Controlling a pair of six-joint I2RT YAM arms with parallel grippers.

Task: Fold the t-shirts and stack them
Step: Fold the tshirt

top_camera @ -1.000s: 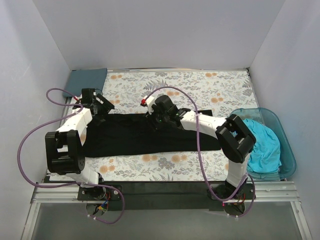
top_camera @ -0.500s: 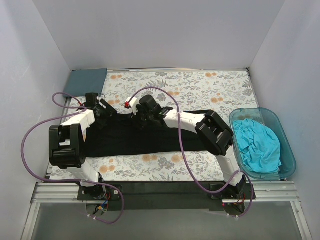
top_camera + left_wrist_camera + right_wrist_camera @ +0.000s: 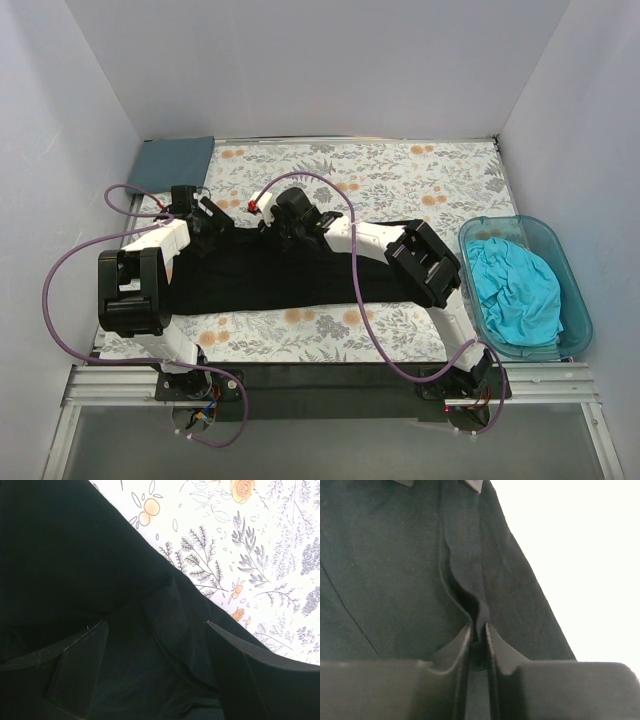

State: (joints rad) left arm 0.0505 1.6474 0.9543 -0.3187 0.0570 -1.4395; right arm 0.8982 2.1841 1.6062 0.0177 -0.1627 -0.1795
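Right hand [image 3: 478, 629] pinches a raised fold of the black t-shirt [image 3: 390, 560]; left hand [image 3: 157, 625] stands wide over its edge, holding nothing.

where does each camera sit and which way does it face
Top: above and behind the arms, looking down on the black shirt; both arms show.
Left wrist: on the left arm, looking down at the shirt's edge and flowered cloth; open left claw shows.
Right wrist: on the right arm, looking along the right claw, shut on a shirt fold.
All three share that shirt.

Teal tub [image 3: 576, 308] at far right
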